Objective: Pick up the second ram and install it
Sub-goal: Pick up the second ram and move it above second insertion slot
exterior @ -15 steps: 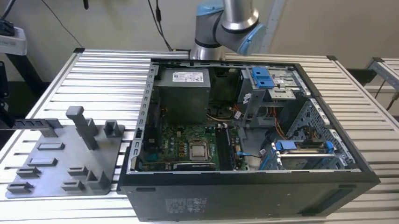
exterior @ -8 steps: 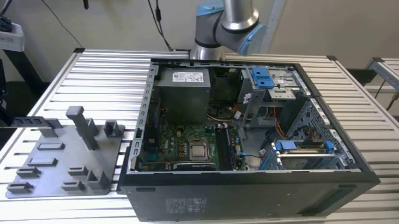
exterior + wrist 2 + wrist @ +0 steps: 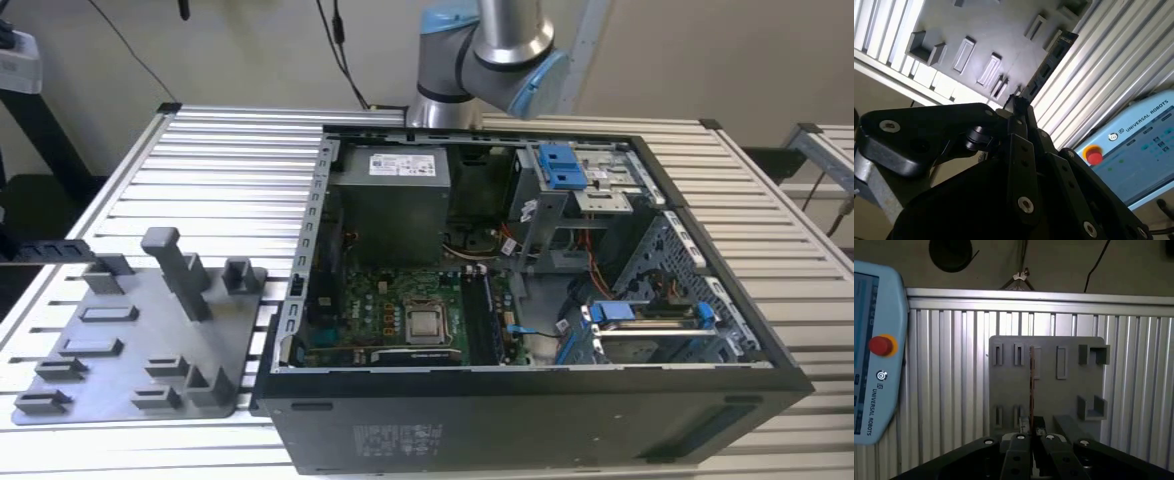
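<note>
The second ram (image 3: 1046, 65) is a thin dark stick jutting out from between my fingertips. In the first wrist view the second ram (image 3: 1031, 385) shows edge-on as a narrow line. My gripper (image 3: 1018, 106) is shut on one end of it, and in the first wrist view the gripper (image 3: 1032, 429) hangs well above the grey fixture tray (image 3: 1049, 390). The arm (image 3: 487, 50) stands behind the open computer case (image 3: 534, 410). Its motherboard (image 3: 400, 310) lies face up, with the memory slots (image 3: 487, 315) beside the processor socket.
The fixture tray (image 3: 120, 340) with its upright blocks lies on the slatted table at the exterior view's left of the case. A grey power-supply box (image 3: 394, 200) and blue drive brackets (image 3: 561, 165) fill the case's far part. A teach pendant (image 3: 874, 355) lies near the tray.
</note>
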You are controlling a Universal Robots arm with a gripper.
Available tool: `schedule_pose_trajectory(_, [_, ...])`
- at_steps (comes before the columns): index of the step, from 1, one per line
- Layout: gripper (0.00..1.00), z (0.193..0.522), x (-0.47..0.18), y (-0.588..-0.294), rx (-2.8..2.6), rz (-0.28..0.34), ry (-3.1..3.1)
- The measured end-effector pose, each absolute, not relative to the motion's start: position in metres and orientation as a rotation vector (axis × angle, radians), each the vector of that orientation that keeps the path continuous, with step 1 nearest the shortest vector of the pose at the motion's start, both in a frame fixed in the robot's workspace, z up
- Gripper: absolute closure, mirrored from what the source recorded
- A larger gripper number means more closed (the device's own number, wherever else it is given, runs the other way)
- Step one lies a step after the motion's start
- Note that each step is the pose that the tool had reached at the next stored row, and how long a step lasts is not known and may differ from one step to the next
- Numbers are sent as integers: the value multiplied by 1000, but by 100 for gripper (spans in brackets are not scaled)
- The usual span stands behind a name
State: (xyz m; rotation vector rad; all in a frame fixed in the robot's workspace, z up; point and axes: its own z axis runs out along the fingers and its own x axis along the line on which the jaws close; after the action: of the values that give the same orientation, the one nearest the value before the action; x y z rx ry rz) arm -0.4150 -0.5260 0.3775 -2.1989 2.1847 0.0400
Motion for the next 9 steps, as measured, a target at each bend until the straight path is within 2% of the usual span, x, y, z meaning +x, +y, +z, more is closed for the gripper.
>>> schedule_pose_trajectory(9, [86,391,-415,-526,-2199,40,2185])
